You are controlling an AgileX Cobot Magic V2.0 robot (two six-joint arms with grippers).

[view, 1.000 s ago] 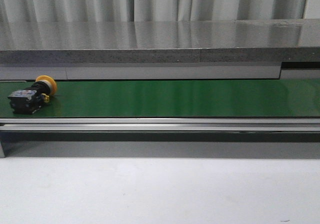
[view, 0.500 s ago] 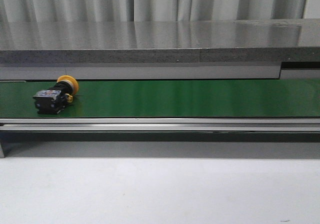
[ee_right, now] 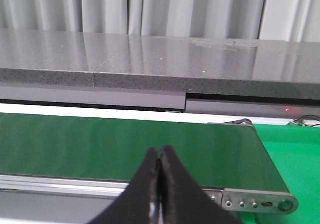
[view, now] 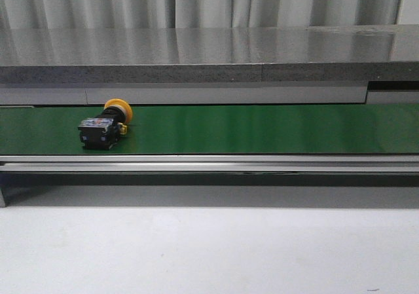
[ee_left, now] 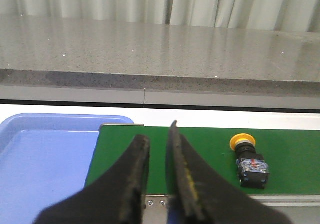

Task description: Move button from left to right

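The button [view: 105, 124] lies on its side on the green conveyor belt [view: 262, 129], in the belt's left part, its orange-yellow cap pointing to the back. It also shows in the left wrist view [ee_left: 248, 158], beyond and to the side of my left gripper [ee_left: 158, 134]. That gripper is empty, its jaws a little apart, near the belt's left end and not touching the button. My right gripper [ee_right: 160, 150] is shut and empty near the belt's right end [ee_right: 250, 159]. Neither gripper shows in the front view.
A blue tray [ee_left: 45, 159] sits beside the belt's left end. A grey stone ledge [view: 209, 55] runs behind the belt, with curtains behind it. A metal rail [view: 209, 163] edges the belt's front. A green surface [ee_right: 300, 159] lies past the belt's right end.
The button has moved to the right along the belt, from the far left edge of the front view to about a quarter of the way across.
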